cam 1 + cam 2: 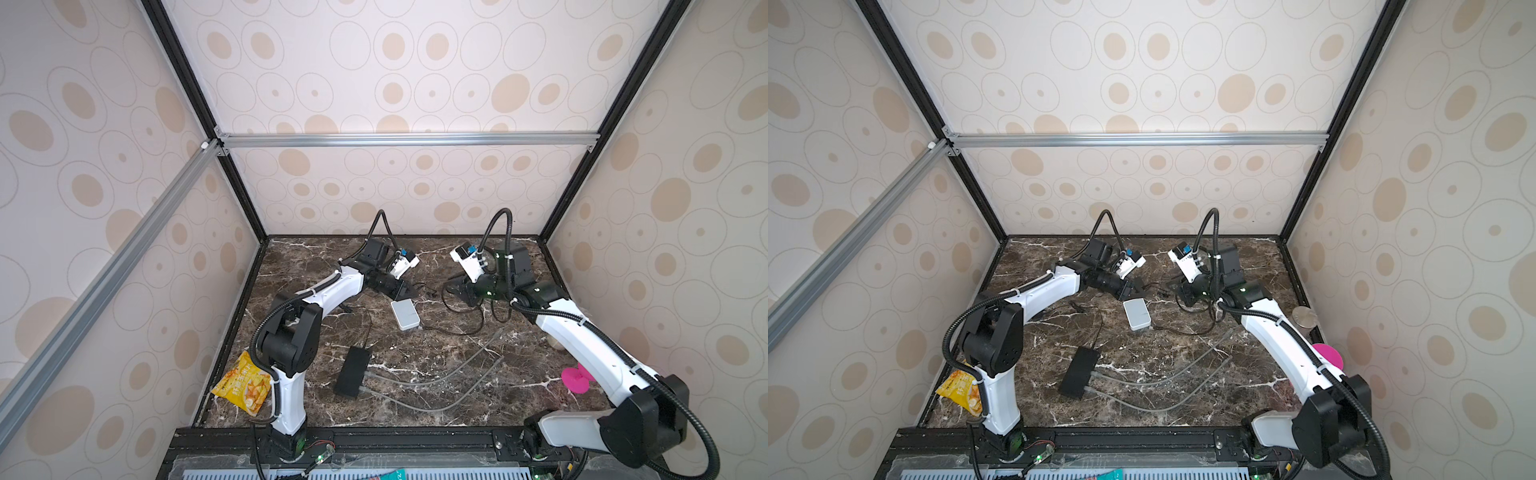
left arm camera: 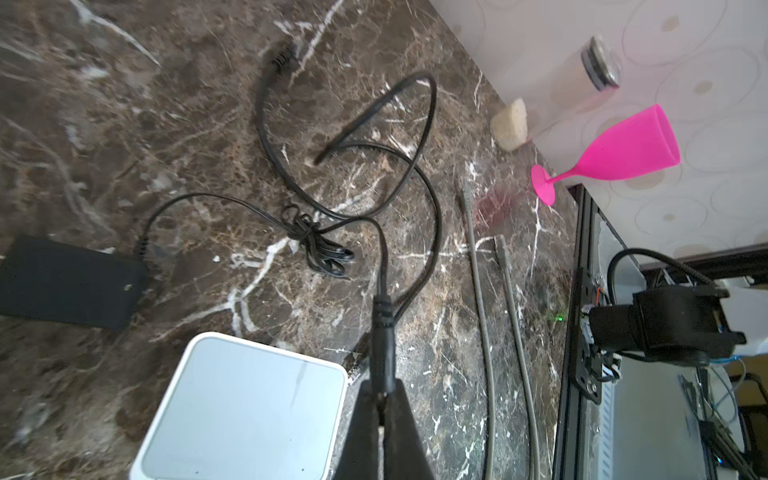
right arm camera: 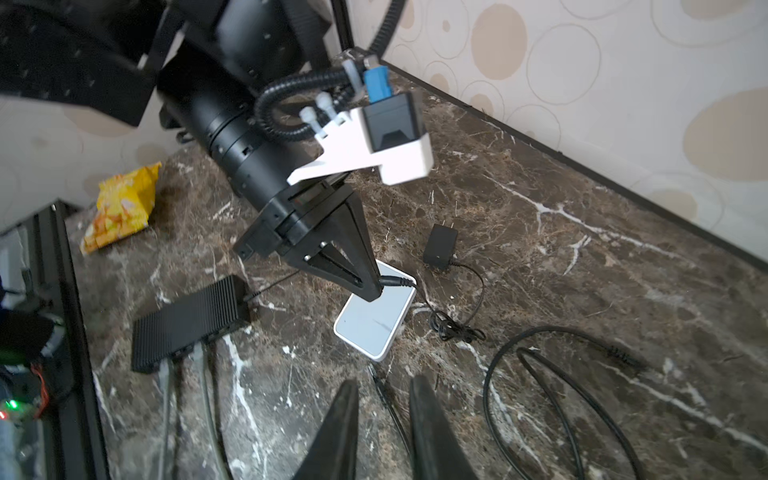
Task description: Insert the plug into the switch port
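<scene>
Left end effector (image 2: 384,388), clenched on the black plug (image 2: 382,328): I hold it by its moulded body, just beside the edge of the white switch (image 2: 245,403). The switch lies flat on the marble table (image 1: 316,257), near the middle in both top views. The plug's tip is hidden between my fingers, and the port it must enter shows in no view, so I cannot tell how well the two line up. By my reading, the insertion is not yet done. My right end effector (image 3: 384,382) hangs high over the table with its fingers parted. A thin black lead (image 3: 390,411) lies between them, and they grip nothing that I can see.

I judge the plug light, hard and smooth, and small enough to twist in the grip if I push off its axis. The place to hold it is the stiff moulded body behind the tip, never the cord (image 2: 383,266). That cord is limp and trails off to a knotted bundle (image 2: 320,249) that may drag. The switch looks like a light plastic box on polished stone and is likely to slide when pressed, so my free arm may need to brace its far side.
</scene>
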Action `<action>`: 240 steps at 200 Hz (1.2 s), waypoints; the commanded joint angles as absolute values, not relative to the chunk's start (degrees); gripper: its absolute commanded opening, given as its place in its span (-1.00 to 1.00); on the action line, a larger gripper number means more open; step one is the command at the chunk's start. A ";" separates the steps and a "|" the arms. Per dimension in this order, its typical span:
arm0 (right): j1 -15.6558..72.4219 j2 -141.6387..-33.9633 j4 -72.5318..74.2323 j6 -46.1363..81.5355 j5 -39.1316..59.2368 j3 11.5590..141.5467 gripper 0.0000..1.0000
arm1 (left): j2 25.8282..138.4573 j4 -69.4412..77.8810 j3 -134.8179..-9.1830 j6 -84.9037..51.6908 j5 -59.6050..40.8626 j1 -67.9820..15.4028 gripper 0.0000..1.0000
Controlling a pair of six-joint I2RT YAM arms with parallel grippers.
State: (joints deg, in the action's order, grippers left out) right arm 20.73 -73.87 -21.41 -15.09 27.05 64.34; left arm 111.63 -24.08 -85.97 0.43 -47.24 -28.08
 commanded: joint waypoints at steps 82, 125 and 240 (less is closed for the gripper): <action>29.33 -72.55 -15.78 -48.94 8.99 53.77 -0.16 | 111.93 -31.01 -88.93 9.48 -51.83 -32.42 -1.00; 29.32 -73.76 -12.37 -59.60 6.17 50.35 -0.34 | 111.66 -31.76 -88.86 10.28 -52.38 -32.76 -1.00; 28.66 -80.77 -15.54 -64.13 12.64 57.69 -0.53 | 112.50 -32.19 -89.13 10.37 -52.82 -33.55 -1.00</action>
State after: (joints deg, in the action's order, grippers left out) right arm 28.86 -79.88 -13.13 -62.57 10.57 56.07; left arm 111.70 -30.94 -86.76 8.43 -51.37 -32.93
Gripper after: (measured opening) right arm 0.235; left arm 0.048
